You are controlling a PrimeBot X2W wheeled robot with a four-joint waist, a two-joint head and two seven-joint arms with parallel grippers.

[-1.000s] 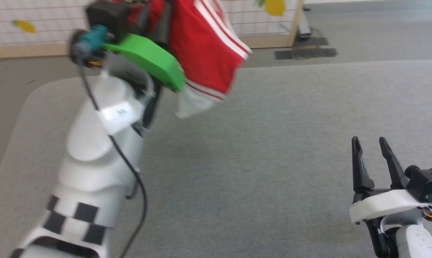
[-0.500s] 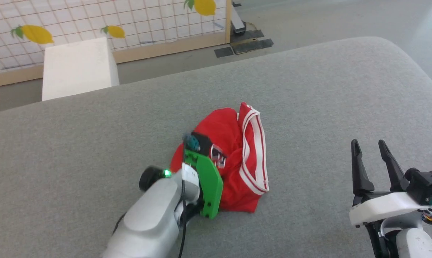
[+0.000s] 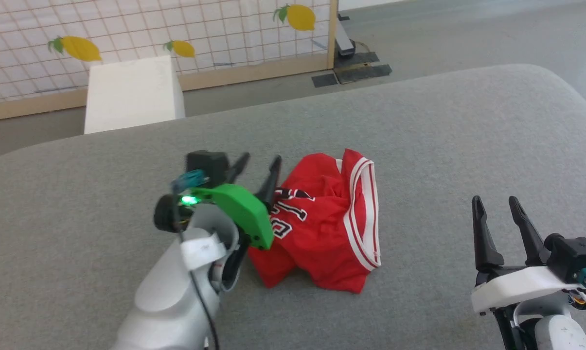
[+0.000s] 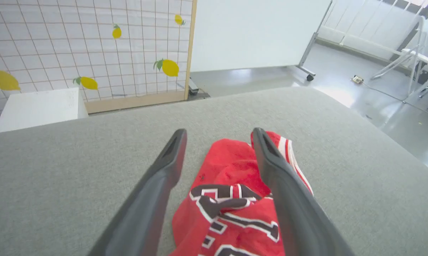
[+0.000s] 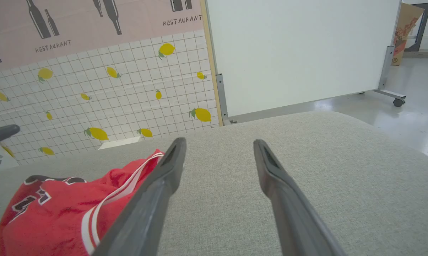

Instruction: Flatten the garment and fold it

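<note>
The garment [image 3: 329, 223], a red jersey with white-and-red striped trim and black white-outlined lettering, lies crumpled in a heap on the grey table [image 3: 419, 126]. My left gripper [image 3: 258, 163] hovers open at the heap's left edge, fingers apart with nothing between them. In the left wrist view the garment [image 4: 231, 199] lies below and between the spread fingers [image 4: 164, 170]. My right gripper [image 3: 494, 206] stands open at the lower right, well apart from the cloth. The right wrist view has the garment [image 5: 57, 209] at its lower left.
A white box [image 3: 132, 92] stands on the floor beyond the table's far edge, in front of a lemon-patterned grid panel [image 3: 151, 29]. A white rolling board [image 5: 299, 49] stands farther back. The table's rounded far right corner [image 3: 550, 78] is near.
The left gripper carried the garment down from high in the air onto the table, then opened and let it go. The head camera shifted. The right gripper stayed open and moved a little sideways.
</note>
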